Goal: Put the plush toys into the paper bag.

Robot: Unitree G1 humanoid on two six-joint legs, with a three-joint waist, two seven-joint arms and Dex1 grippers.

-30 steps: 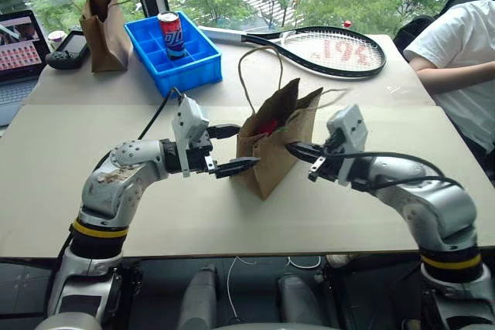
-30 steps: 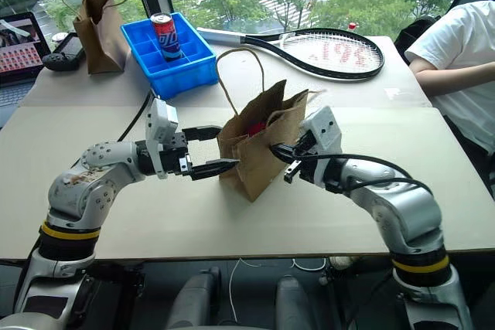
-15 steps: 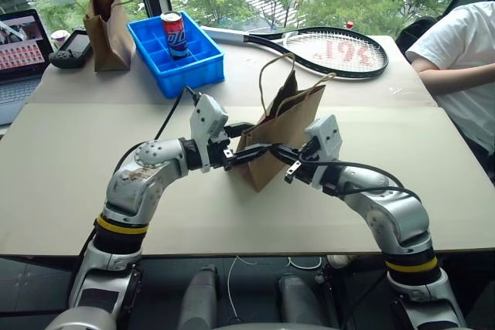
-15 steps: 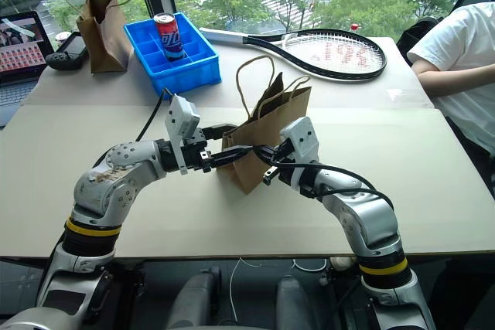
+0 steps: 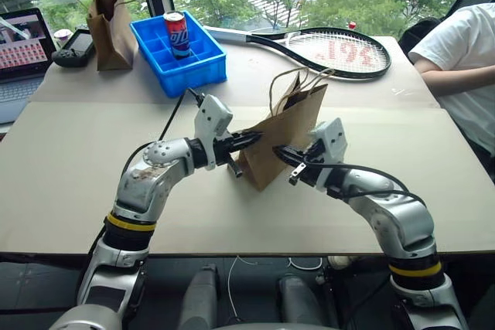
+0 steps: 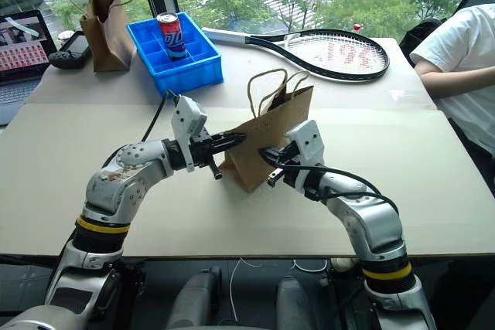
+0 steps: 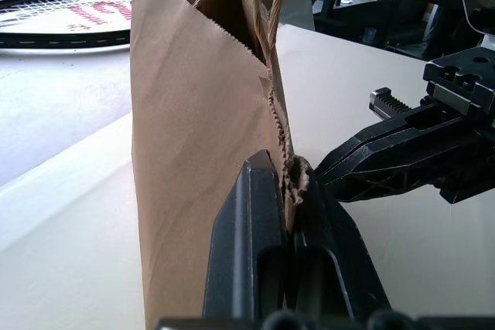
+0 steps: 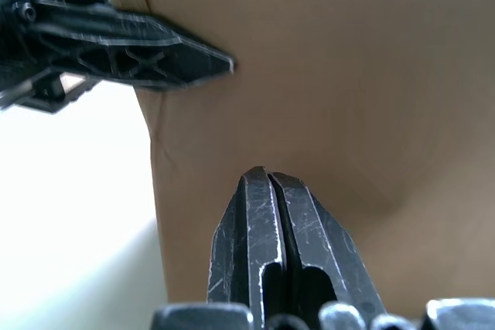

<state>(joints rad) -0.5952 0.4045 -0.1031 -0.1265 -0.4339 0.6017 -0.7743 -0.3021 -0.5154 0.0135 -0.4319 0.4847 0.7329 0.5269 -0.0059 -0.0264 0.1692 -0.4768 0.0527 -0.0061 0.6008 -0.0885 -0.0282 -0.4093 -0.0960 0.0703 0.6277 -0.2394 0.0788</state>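
Observation:
The light-brown paper bag (image 5: 288, 127) stands in the middle of the table, its mouth pressed nearly flat and its loop handles up. My left gripper (image 5: 257, 137) comes in level from the left and is shut on the bag's near edge; in the left wrist view crumpled paper sits between its fingers (image 7: 263, 214). From the right, my right gripper (image 5: 279, 151) is shut, its tips (image 8: 265, 172) against the bag's side wall (image 8: 348, 98) with nothing between them. The plush toys are hidden.
A smaller, darker brown bag (image 5: 110, 17), a blue bin (image 5: 193, 63) with a soda can (image 5: 179, 33), a handheld device (image 5: 73, 46) and a laptop (image 5: 19, 48) stand at the back left. A tennis racket (image 5: 332, 50) lies behind. A person in white (image 5: 456, 40) sits at the right.
My left gripper has moved in from open and shut on the bag's edge. The bag's mouth, gaping with something red inside a second ago, is now pressed flat. The camera has shifted.

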